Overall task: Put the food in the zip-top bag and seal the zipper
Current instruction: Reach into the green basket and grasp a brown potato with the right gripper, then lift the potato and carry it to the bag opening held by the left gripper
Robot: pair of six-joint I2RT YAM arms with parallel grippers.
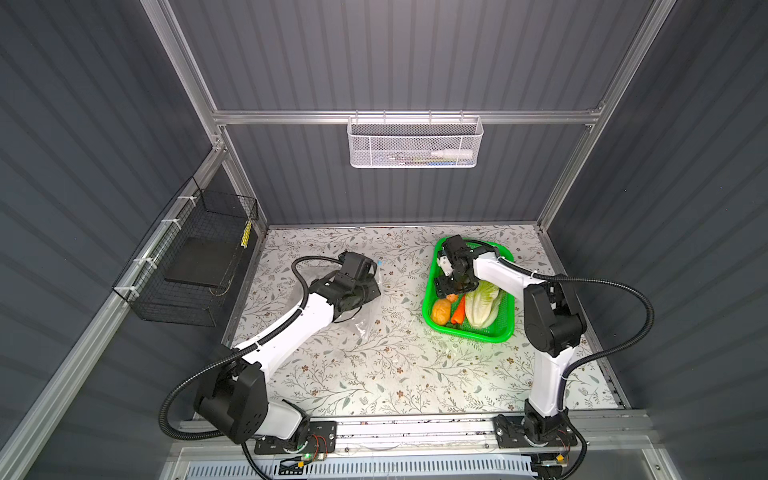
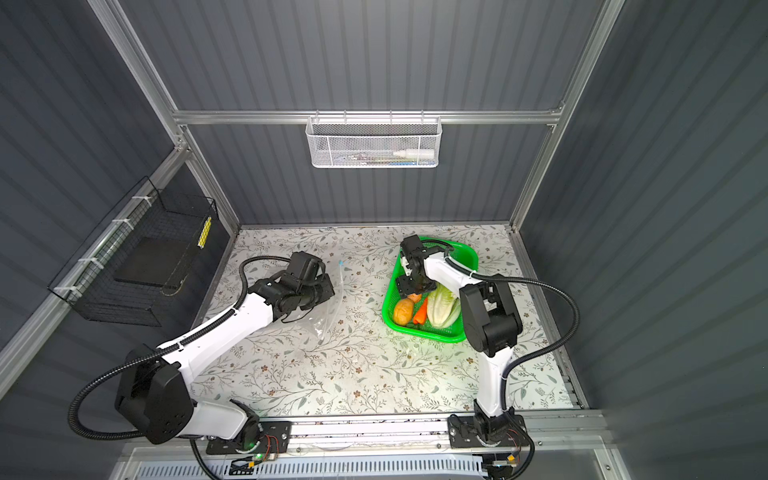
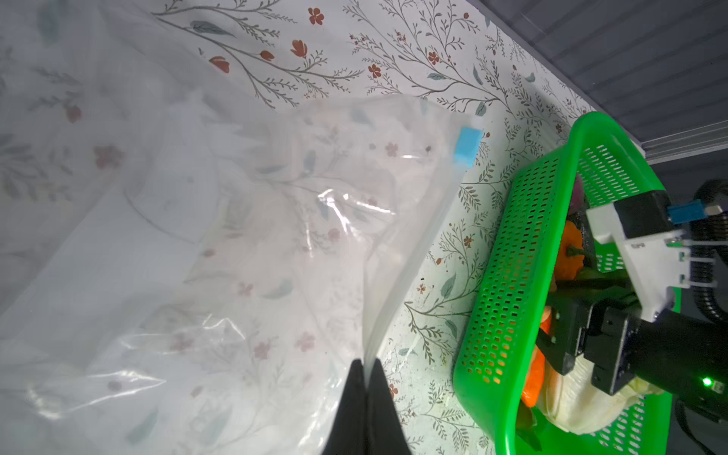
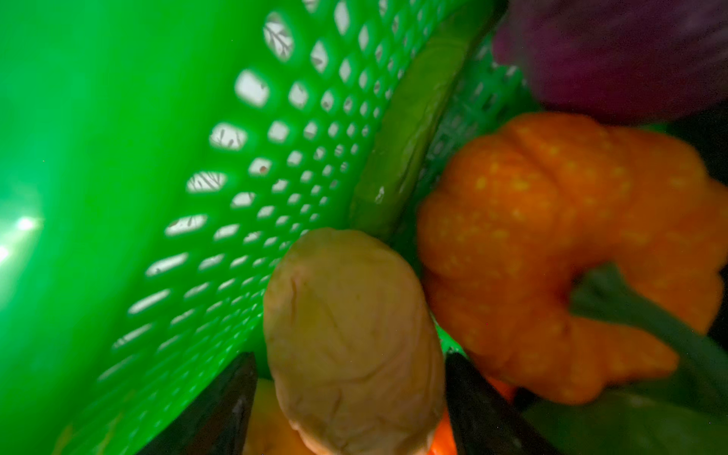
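The clear zip-top bag [image 3: 236, 244] lies crumpled on the floral table, left of centre [image 1: 365, 328] [image 2: 324, 324]. Its zipper strip carries a light-blue slider [image 3: 467, 143] [image 1: 380, 263]. My left gripper [image 3: 366, 368] [image 1: 376, 291] is shut on the bag's mouth edge. The food lies in a green basket [image 1: 469, 334] [image 3: 512, 275]: potato [image 1: 440, 311], carrot [image 1: 458, 311], cabbage [image 1: 482, 307], pumpkin [image 4: 551, 236], purple onion [image 4: 610, 51]. My right gripper [image 4: 350, 394] [image 1: 455, 291] is down in the basket. Its jaws stand open on either side of a tan potato-like lump [image 4: 350, 335], with a small gap on one side.
The basket's perforated wall [image 4: 118, 157] stands close beside the right gripper's fingers. A white mesh basket [image 1: 415, 143] hangs on the back rail. A black wire cage [image 1: 195, 257] is fixed to the left wall. Both arms reach in from the front rail.
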